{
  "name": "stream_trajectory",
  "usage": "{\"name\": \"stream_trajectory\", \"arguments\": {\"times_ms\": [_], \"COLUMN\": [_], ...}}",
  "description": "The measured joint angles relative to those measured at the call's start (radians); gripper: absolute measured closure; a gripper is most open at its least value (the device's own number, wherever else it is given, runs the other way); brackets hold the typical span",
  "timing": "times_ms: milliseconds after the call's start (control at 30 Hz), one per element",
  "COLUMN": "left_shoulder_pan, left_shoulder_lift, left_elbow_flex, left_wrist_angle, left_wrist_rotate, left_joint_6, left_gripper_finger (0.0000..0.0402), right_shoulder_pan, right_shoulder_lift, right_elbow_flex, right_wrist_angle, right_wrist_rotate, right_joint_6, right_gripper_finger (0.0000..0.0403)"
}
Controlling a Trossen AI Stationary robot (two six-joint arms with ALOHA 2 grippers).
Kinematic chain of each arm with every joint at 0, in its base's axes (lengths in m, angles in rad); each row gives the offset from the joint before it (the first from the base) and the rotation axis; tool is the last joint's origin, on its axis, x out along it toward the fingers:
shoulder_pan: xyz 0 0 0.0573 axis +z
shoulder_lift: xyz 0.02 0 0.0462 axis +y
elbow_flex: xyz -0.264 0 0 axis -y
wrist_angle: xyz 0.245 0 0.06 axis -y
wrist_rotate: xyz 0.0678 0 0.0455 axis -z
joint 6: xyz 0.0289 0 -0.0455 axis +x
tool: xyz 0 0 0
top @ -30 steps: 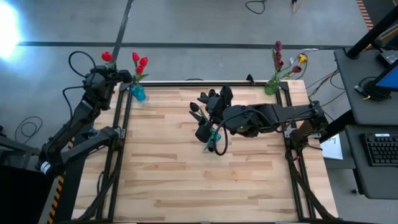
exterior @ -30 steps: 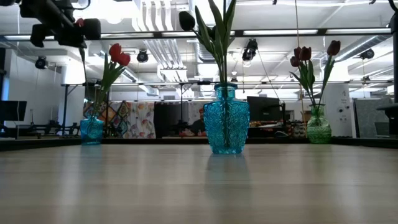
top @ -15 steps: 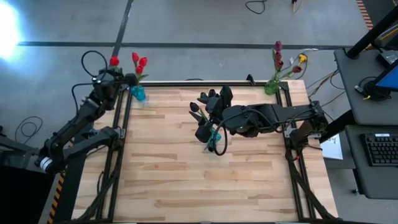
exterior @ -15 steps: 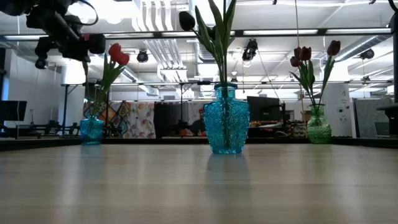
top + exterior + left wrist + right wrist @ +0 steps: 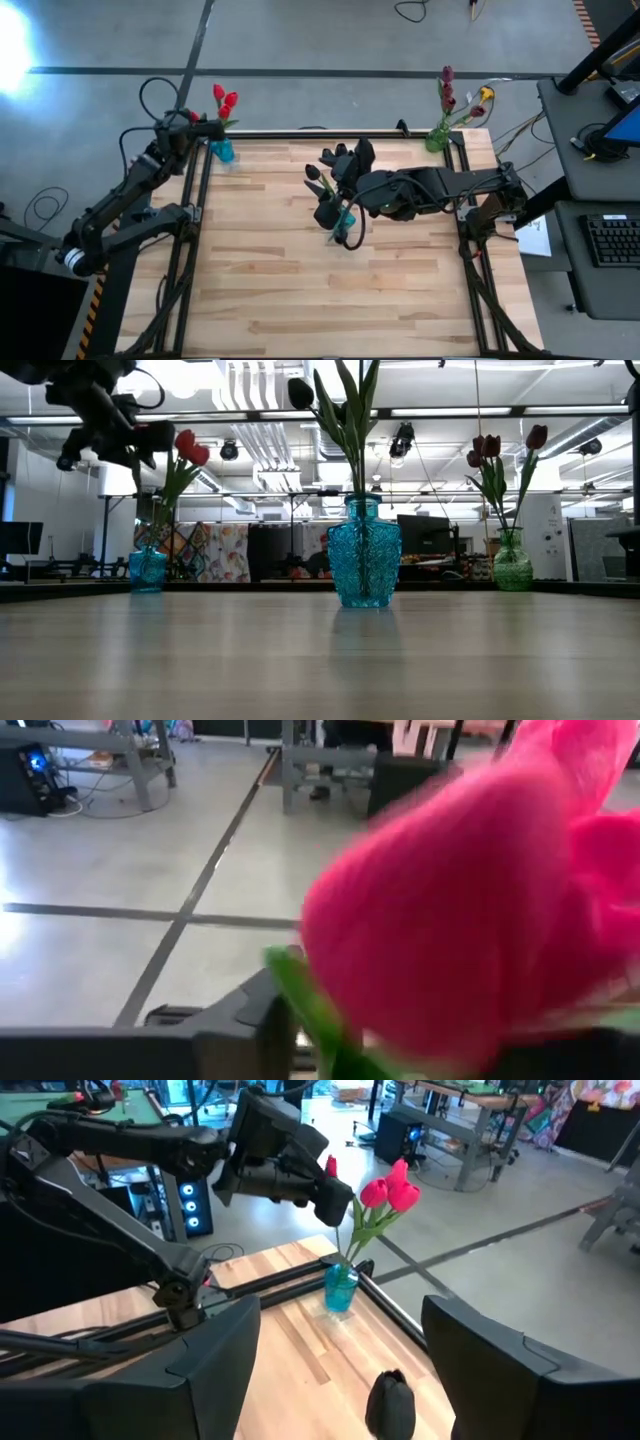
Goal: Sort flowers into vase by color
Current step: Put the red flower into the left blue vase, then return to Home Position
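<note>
A: Where is the left gripper [image 5: 205, 127]?

B: Raised over the tabletop's [image 5: 300, 300] far left corner, just beside the red tulips [image 5: 225, 100] standing in the small blue vase [image 5: 222, 150]. A red tulip [image 5: 331, 1167] shows at its tip, and a big red head [image 5: 450, 910] fills its wrist view.

A: Are its fingers clamped on that tulip?

B: I cannot tell.

A: And the right gripper [image 5: 335, 180]?

B: Near the tabletop's middle, toward the far edge, beside the large blue vase [image 5: 363, 565]. Its two dark fingers [image 5: 200, 1370] stand wide apart with a dark tulip head between them.

A: What's in that large vase?

B: Dark tulips [image 5: 340, 160] on green stems; one black head [image 5: 300, 393] shows high in the low view.

A: Anything else sorted?

B: A green vase [image 5: 437, 139] at the far right corner holds maroon tulips [image 5: 485, 448]. From above, a yellow bit [image 5: 486, 94] shows among them; what it is I cannot tell.
</note>
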Motion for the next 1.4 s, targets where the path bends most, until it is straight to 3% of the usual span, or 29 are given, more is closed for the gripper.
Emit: {"name": "stream_trajectory", "arguments": {"times_ms": [233, 633, 933, 1133, 1400], "left_shoulder_pan": [-0.002, -0.002, -0.002, -0.009, -0.02], "left_shoulder_lift": [0.009, 0.092, 0.183, 0.127, 0.056], "left_elbow_flex": [0.109, 0.262, 0.387, 0.413, 0.406], "left_wrist_angle": [-0.216, -0.468, -0.69, -0.752, -0.804], "left_wrist_rotate": [0.043, 0.097, 0.145, 0.195, 0.28], "left_joint_6": [0.034, -0.023, -0.098, -0.128, -0.164], "left_gripper_finger": [0.0188, 0.0165, 0.0095, 0.0055, 0.0046], "right_shoulder_pan": [0.0, 0.022, 0.023, 0.024, 0.025], "right_shoulder_lift": [0.0, 0.0, 0.0, 0.0, -0.007], "right_elbow_flex": [0.0, 0.0, 0.0, 0.0, 0.0], "right_wrist_angle": [-0.038, -0.064, -0.064, -0.064, -0.07], "right_wrist_rotate": [0.0, -0.009, -0.008, -0.008, -0.008], "right_joint_6": [0.074, 0.154, 0.202, 0.202, 0.202], "right_gripper_finger": [0.0107, 0.0088, 0.0087, 0.0087, 0.0087]}}
